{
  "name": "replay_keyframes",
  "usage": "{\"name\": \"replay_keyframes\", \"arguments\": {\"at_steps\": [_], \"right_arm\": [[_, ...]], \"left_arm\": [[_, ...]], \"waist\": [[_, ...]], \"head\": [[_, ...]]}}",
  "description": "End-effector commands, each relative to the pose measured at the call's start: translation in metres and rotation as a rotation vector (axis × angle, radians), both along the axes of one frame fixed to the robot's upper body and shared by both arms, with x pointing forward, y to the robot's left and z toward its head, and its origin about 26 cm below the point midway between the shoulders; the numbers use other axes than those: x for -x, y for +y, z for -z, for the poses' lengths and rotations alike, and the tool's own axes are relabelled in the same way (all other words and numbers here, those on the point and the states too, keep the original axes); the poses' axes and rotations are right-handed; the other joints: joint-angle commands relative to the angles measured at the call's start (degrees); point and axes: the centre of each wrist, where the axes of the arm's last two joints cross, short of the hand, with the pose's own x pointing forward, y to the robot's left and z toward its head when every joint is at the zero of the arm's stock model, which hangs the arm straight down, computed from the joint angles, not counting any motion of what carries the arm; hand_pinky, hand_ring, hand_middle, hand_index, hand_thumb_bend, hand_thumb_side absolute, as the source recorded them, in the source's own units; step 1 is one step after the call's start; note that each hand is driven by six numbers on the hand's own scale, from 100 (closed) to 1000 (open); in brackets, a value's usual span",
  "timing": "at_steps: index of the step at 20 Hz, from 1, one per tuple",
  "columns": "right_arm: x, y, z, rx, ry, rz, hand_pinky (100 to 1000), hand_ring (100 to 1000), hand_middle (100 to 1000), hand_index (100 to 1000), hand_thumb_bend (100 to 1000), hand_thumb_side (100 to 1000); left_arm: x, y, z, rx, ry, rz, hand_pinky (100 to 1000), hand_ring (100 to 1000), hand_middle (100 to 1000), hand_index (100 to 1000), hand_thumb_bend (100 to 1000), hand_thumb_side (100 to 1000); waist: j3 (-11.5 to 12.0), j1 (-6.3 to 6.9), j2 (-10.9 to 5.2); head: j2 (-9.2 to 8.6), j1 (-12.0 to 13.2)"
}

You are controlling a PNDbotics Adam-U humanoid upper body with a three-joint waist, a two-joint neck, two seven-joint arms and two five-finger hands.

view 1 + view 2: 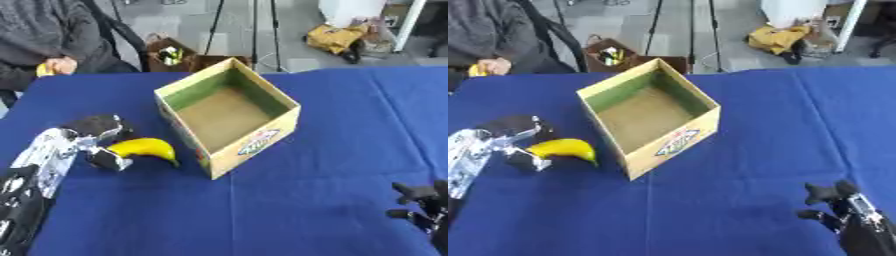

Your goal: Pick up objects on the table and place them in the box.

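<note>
Bananas like this curved yellow banana (144, 148) roll easily: it lies on the blue tablecloth (289, 200) just left of the open cardboard box (229, 115), and your left hand (96, 137) has its fingers open beside the left end. Lift from there and the free tip may swing, slip out, or catch the box's near wall. Your left arm reaches in from the lower left, hand low at the cloth. Your right hand (837, 202) idles at the lower right, fingers relaxed, holding nothing.
</note>
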Motion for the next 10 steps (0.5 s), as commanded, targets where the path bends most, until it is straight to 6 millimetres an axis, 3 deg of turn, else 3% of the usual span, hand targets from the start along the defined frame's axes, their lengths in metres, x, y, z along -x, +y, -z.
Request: {"name": "replay_keyframes", "arguments": {"at_steps": [1,3,6,7,10], "right_arm": [[-0.0010,-0.0019,-0.0063,0.014,-0.020,-0.003,650,964,538,624,100,773],[-0.0011,-0.0019,-0.0064,0.014,-0.020,-0.003,650,964,538,624,100,773],[-0.0012,-0.0019,-0.0064,0.014,-0.021,-0.003,650,964,538,624,100,773],[-0.0012,-0.0020,-0.0064,0.014,-0.021,-0.003,650,964,538,624,100,772],[-0.0012,-0.0020,-0.0067,0.014,-0.022,-0.003,650,964,538,624,100,771]], "left_arm": [[-0.0014,0.0043,-0.0126,-0.018,-0.027,-0.005,696,542,518,714,200,321],[-0.0013,0.0045,-0.0119,-0.017,-0.024,-0.007,677,505,475,670,155,257],[-0.0014,0.0045,-0.0118,-0.016,-0.025,-0.010,677,505,475,670,155,257],[-0.0015,0.0049,-0.0144,-0.009,-0.039,-0.015,646,458,410,607,100,157],[-0.0012,0.0045,-0.0207,0.016,-0.071,-0.019,636,445,391,585,100,158]], "waist": [[0.06,-0.11,-0.79],[0.10,-0.16,-0.77],[0.12,-0.18,-0.76],[0.15,-0.22,-0.76],[0.17,-0.25,-0.75]], "head": [[-0.26,0.05],[-0.29,0.02],[-0.29,0.00],[-0.29,0.01],[-0.31,0.00]]}}
